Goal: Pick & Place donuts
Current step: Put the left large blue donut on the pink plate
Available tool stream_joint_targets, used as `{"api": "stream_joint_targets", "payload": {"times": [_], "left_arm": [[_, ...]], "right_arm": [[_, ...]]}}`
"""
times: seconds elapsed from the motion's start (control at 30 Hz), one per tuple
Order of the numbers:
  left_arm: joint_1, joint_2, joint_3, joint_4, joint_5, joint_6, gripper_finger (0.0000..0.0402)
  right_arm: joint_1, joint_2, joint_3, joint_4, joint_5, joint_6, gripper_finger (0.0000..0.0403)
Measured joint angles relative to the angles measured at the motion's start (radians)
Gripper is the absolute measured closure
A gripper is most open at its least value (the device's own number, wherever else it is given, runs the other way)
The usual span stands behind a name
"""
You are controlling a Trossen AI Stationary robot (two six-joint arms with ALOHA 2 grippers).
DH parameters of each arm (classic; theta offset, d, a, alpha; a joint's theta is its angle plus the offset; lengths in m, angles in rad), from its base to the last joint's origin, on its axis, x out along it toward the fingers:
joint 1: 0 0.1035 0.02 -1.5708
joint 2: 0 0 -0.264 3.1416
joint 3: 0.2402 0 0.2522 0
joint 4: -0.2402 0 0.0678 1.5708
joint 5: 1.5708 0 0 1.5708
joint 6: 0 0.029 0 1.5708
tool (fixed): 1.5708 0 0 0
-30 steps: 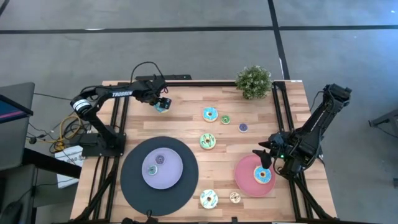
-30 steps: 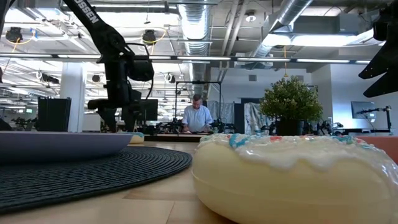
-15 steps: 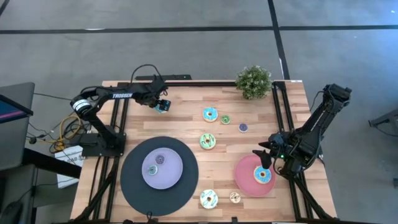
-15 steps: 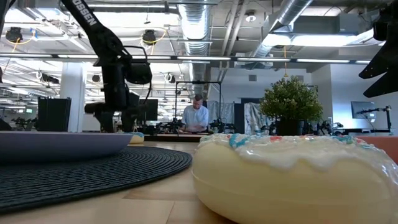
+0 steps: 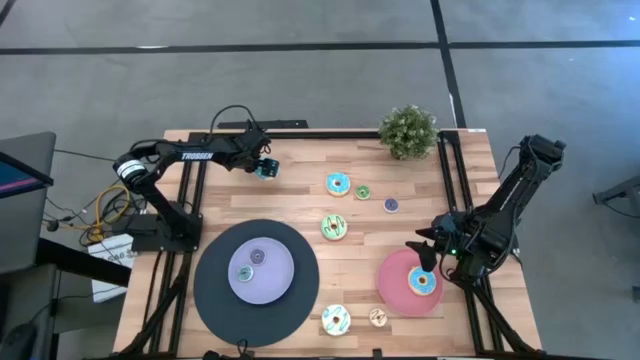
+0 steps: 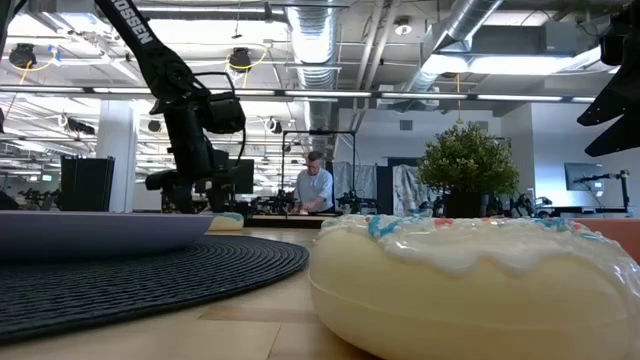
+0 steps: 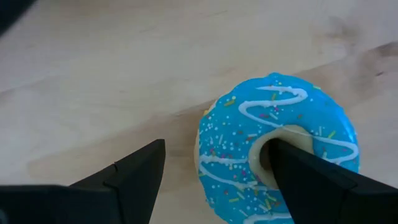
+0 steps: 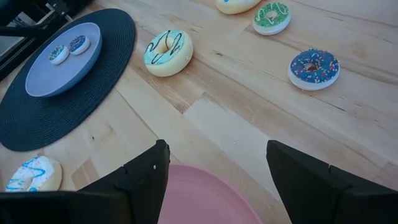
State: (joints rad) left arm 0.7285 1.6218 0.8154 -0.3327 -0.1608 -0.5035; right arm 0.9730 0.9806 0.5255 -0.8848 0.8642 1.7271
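One blue donut point(image 7: 277, 158) lies flat near the worktop's far left corner | left claw point(image 5: 263, 167) wide open, one finger in its hole, holding nothing | may slip off when squeezed | right claw point(image 5: 424, 252) open, empty, over pink plate point(image 5: 395, 285)

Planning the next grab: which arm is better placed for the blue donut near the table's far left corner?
Left. The left gripper is already over that blue donut, open, one finger in its hole. The right gripper hovers at the pink plate, far across the table.
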Motion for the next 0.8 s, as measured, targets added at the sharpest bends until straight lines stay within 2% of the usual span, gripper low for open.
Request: {"api": "stream_joint_targets", "payload": {"times": [0.17, 0.8], "left_arm": [[0.001, 0.0, 0.0, -0.008, 0.0, -0.009, 0.0132], [-0.006, 0.0, 0.0, -0.01, 0.023, -0.017, 0.0239]], "right_arm": [[0.0, 0.0, 0.0, 0.002, 0.0, 0.0, 0.0143], [0.0, 0.0, 0.0, 0.003, 0.0, 0.0, 0.0143]]}}
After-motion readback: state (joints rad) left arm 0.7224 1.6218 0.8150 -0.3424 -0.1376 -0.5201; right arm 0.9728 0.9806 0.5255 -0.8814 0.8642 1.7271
